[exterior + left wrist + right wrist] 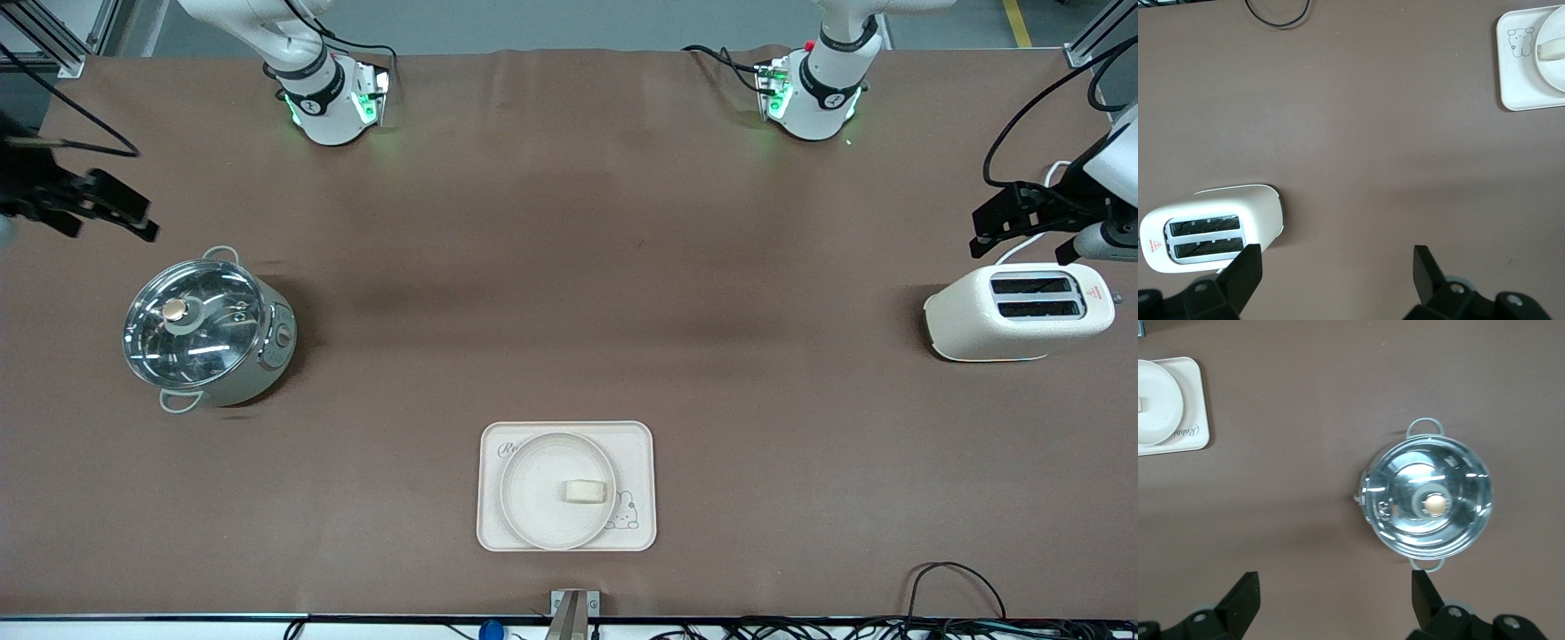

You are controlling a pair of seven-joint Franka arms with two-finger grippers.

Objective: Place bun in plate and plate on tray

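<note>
brown table (pixel 569 267): pot (pixel 206 331), toaster (pixel 1020 311), tray (pixel 633 444)

This is a robotics lab staged as a kitchen: two arm bases (pixel 331 98) bolted along the top of a brown-covered table (pixel 569 267), aluminium framing (pixel 53 40) at upper left, cables (pixel 951 587) at lower right, a pot (pixel 206 331) and toaster (pixel 1022 311) as props.

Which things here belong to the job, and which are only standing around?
Job:
bun, in the plate
plate, on the tray
tray

Standing around:
pot, toward the right arm's end
toaster, toward the left arm's end

Left gripper waits, right gripper moves, both open.
</note>
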